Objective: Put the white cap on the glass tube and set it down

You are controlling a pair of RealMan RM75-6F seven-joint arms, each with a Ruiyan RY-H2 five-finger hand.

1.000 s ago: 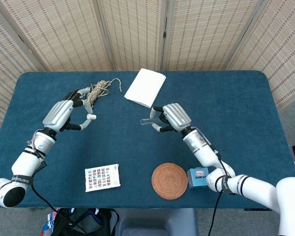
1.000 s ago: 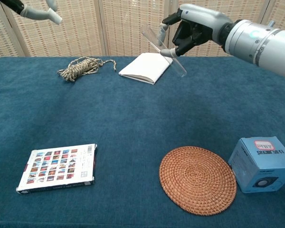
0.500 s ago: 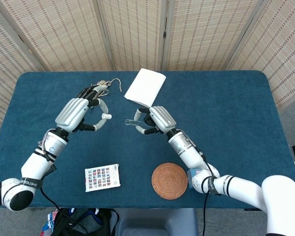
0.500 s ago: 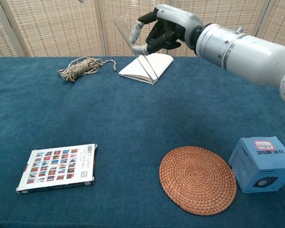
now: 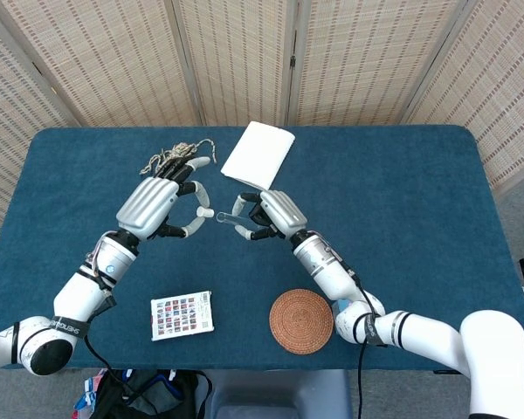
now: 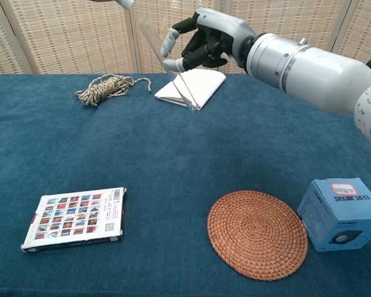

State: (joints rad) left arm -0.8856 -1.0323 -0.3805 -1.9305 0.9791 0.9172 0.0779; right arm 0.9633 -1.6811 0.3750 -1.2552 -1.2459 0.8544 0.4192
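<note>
Tube [image 6: 168, 71] and cap [image 5: 207, 212] are nearly meeting in the air over the middle of the table [image 5: 402, 201], and neither is touching the cloth. The right hand [image 5: 271, 215] is grasping the tube, which is slanting in the chest view from an upper end near the top of the picture down toward the notebook [image 5: 258, 154] behind it. The left hand [image 5: 162, 202] is pinching the small white cap between thumb and a finger, with the cap just beside the tube's near end in the head view. By my reckoning the capping step is under way: alignment looks close but the cap is not yet seated. What it calls for next is squaring the cap with the open mouth and pressing it on straight, since a slanted push could skid off the glass. Setting it down comes after.
</note>
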